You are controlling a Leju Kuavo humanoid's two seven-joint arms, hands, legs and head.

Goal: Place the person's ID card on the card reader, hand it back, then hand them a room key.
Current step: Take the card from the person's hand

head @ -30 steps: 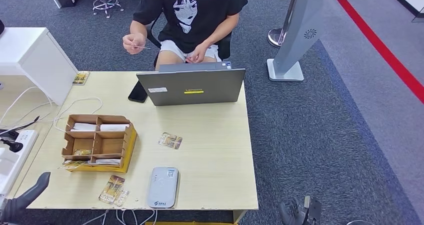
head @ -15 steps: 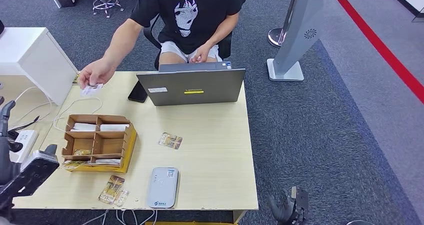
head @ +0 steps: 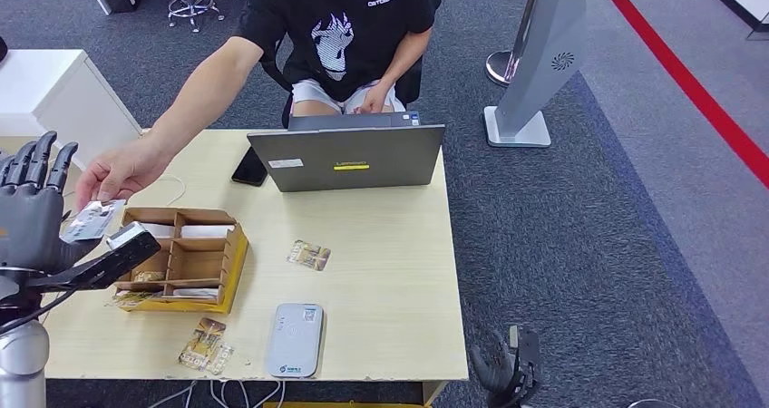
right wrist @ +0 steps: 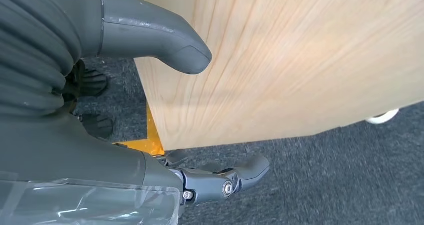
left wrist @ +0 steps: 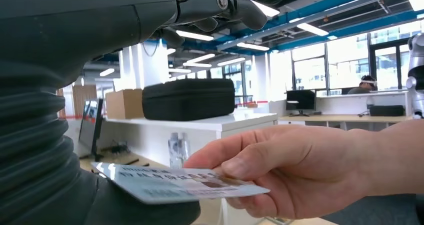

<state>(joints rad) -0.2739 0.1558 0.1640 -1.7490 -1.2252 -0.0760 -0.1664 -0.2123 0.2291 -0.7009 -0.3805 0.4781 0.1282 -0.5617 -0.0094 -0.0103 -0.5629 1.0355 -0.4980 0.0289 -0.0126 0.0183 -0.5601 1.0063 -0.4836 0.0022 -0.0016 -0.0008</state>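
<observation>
Your left robot hand is raised with fingers spread at the surface's left edge, where the person's hand lays the ID card against its palm, while your right robot hand hangs loosely open, holding nothing.

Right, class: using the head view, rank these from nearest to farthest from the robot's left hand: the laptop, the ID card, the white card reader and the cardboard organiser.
1. ID card: at the left hand, held out by the person's hand.
2. Cardboard organiser: just to the hand's right.
3. White card reader: near table edge, further right.
4. Laptop: far side, in front of the person.
</observation>
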